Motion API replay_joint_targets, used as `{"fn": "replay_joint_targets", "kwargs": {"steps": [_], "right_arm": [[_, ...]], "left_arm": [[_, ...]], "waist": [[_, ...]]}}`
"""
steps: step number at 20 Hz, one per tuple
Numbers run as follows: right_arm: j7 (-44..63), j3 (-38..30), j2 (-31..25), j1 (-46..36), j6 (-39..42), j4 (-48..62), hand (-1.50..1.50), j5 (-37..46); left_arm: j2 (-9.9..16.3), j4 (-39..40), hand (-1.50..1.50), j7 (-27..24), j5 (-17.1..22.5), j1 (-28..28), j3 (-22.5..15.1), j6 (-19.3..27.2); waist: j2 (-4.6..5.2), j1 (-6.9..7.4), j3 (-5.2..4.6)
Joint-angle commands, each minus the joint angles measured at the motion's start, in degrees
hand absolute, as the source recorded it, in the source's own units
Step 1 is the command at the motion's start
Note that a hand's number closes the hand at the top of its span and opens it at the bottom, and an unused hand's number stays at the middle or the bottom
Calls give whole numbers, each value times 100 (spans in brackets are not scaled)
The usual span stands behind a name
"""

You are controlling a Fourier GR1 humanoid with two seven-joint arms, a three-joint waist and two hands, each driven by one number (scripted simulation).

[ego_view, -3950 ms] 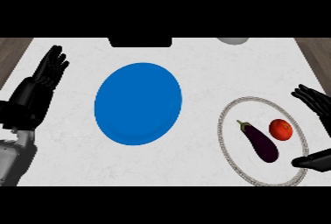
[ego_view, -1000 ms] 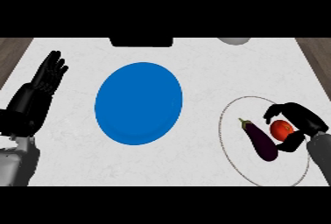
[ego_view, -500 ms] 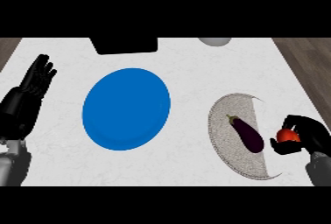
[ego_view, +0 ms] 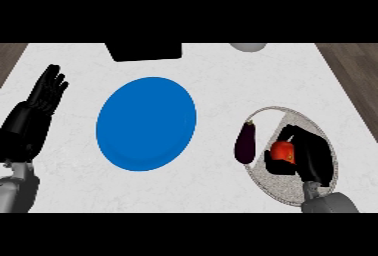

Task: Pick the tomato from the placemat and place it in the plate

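Right hand [ego_view: 310,155] fingers curled round the tomato [ego_view: 282,151] over the placemat [ego_view: 277,187], left hand [ego_view: 37,115] fingers straight.

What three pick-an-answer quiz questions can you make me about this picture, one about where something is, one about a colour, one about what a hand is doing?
1. Where is the eggplant?
A. on the placemat
B. on the plate
C. on the floor

2. What colour is the plate?
A. red
B. blue
C. green

3. What is the right hand doing?
A. lying flat
B. pushing the plate
C. curled round the tomato

Answers: 1 A, it lies on the pale oval mat. 2 B, the round plate is blue. 3 C, black fingers wrap the red tomato.
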Motion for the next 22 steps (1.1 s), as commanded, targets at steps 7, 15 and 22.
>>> {"fn": "replay_joint_targets", "kwargs": {"steps": [7,15,22], "right_arm": [[2082,1909,1371,153,1025,-3356,150,1475],[4259,2831,1544,-2268,1293,-2269,150,1098],[4264,2504,1548,-3792,-150,-100,150,-250]], "left_arm": [[4,46,0,126,49,-318,-54,-152],[-138,273,0,-249,-37,-397,-17,-269],[-340,155,0,-42,-160,-635,-264,-217]], "waist": [[135,320,44],[198,538,53],[226,694,55]]}}
